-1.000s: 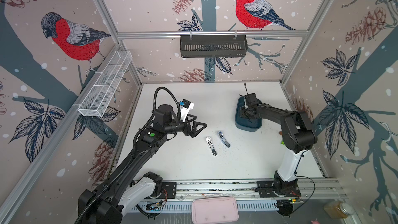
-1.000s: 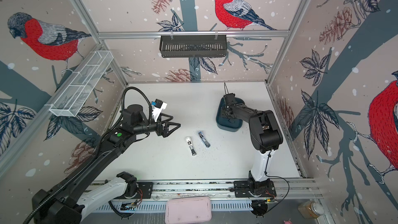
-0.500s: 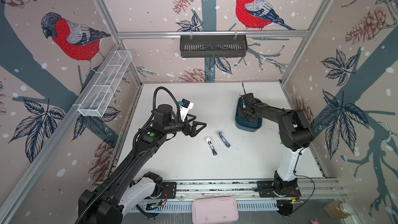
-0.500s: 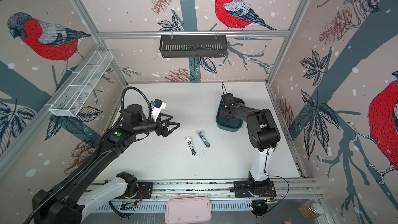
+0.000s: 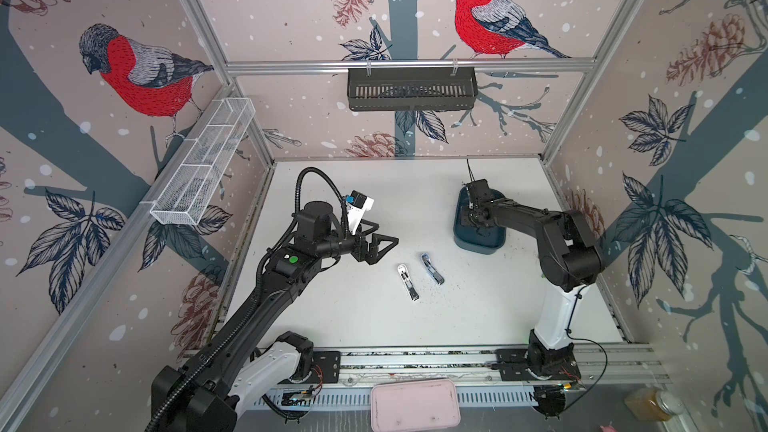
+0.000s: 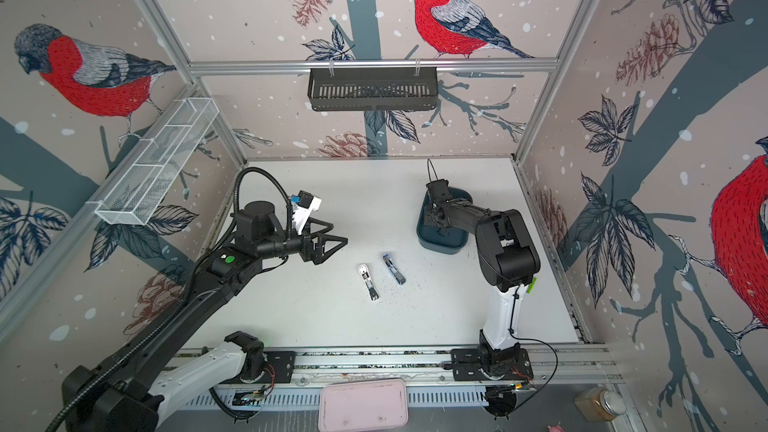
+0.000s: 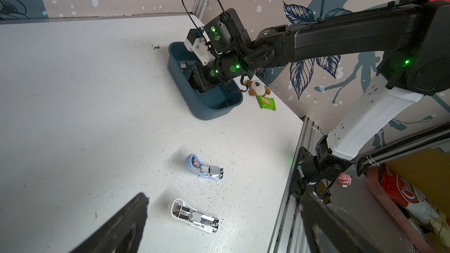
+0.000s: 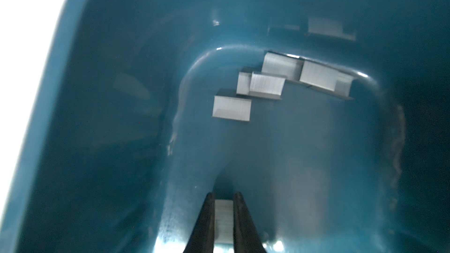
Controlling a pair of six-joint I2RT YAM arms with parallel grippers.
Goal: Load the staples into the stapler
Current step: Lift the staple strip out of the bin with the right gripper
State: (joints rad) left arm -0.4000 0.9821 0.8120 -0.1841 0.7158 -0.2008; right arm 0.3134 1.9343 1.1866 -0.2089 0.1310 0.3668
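**While the left claw point(image 5: 388, 231) hangs spread, the right claw point(image 8: 224, 194) pinches one staple strip point(image 8: 224, 220)**

Where both top views look down on the white table point(image 5: 353, 317), the left claw hovers wide apart and empty, just left of two staplers. A white stapler point(image 5: 408, 281) and a blue stapler point(image 5: 432, 268) lie side by side near the middle, metal insides up, with dark specks scattered round them. The right arm reaches over a dark blue tray point(image 5: 478, 243). Its claw dips inside, hidden by the wrist, so the grip cannot be read from above. One black basket point(image 5: 411, 89) hangs on the back wall, one white wire rack point(image 5: 203, 168) runs along the left wall, and one pink tray point(image 5: 415, 405) sits before the rail.

From the left wrist, the two spread fingers point(image 7: 126, 227) frame the two staplers. The white stapler point(image 7: 194, 217) lies nearer and the blue stapler point(image 7: 204, 170) beyond it, apart from each other. Farther off, the right claw is down in the tray point(image 7: 209, 113). One plush toy point(image 7: 258, 88) and one green packet point(image 7: 266, 102) lie just beside the tray, by the wall.

From the right wrist, the two black fingers point(image 8: 242, 225) press both flanks of a single strip, low over the tray floor. Several more staples point(image 8: 231, 108) lie loose in a cluster near the tray's far end, some overlapping.
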